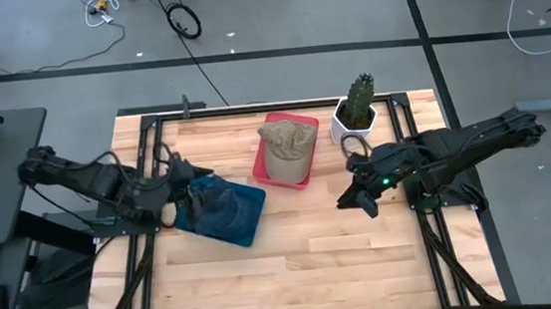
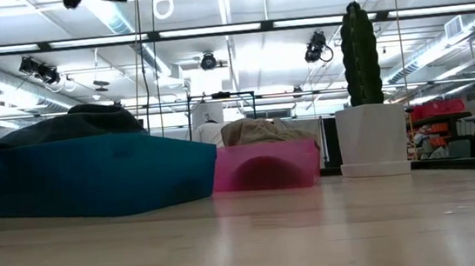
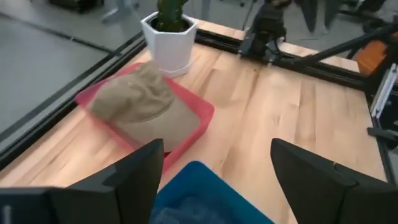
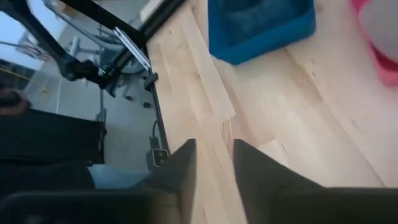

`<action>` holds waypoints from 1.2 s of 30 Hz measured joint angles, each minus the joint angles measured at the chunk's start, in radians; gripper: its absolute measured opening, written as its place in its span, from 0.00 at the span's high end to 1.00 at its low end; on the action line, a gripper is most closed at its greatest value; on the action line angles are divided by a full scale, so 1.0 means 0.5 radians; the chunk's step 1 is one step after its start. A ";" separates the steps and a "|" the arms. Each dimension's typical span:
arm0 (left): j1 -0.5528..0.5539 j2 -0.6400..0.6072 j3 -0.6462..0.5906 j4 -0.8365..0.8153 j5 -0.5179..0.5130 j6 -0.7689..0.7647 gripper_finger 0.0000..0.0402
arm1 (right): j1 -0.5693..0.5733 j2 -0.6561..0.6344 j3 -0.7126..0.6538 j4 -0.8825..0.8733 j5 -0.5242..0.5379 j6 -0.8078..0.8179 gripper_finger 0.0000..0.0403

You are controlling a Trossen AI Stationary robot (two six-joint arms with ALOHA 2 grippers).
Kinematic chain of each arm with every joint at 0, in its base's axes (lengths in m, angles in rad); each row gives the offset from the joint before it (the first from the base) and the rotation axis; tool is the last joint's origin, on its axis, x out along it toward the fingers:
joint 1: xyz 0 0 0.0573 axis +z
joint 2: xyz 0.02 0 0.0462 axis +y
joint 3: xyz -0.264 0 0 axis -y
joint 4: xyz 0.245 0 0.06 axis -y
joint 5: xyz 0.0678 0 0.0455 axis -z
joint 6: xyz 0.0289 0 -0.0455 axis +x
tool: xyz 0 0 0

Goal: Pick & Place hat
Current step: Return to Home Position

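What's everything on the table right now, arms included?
table: one, light wood, under everything
blue bin: one, blue, left of centre
blue caps: count unclear, dark blue, heaped in the blue bin
pink bin: one, pink, centre back
brown cap: one, tan, in the pink bin
cactus: one, green, back right
white pot: one, white, holding the cactus
left gripper: one, dark, open, at the blue bin's left edge
right gripper: one, dark, over bare wood, right side

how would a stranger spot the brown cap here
On the wooden table, a pink bin sits between a white cactus pot and a blue bin. The brown cap lies in that pink bin; it is the only tan thing, while the blue bin holds dark blue fabric.
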 joint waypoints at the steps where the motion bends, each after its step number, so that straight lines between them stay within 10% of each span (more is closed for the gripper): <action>1: -0.007 -0.015 -0.077 0.087 -0.001 0.035 0.27 | 0.000 -0.034 0.000 -0.002 0.012 -0.017 0.78; 6: 0.005 -0.060 -0.420 0.614 -0.001 0.198 0.42 | 0.001 -0.206 0.000 -0.118 0.192 -0.133 0.97; 17: 0.205 -0.116 -1.027 1.586 0.395 0.438 0.97 | -0.002 -0.391 0.000 -0.380 0.491 -0.149 0.99; 36: 0.417 -1.178 -1.495 1.915 0.528 0.949 0.99 | -0.002 -0.386 0.000 -0.383 0.491 -0.197 0.98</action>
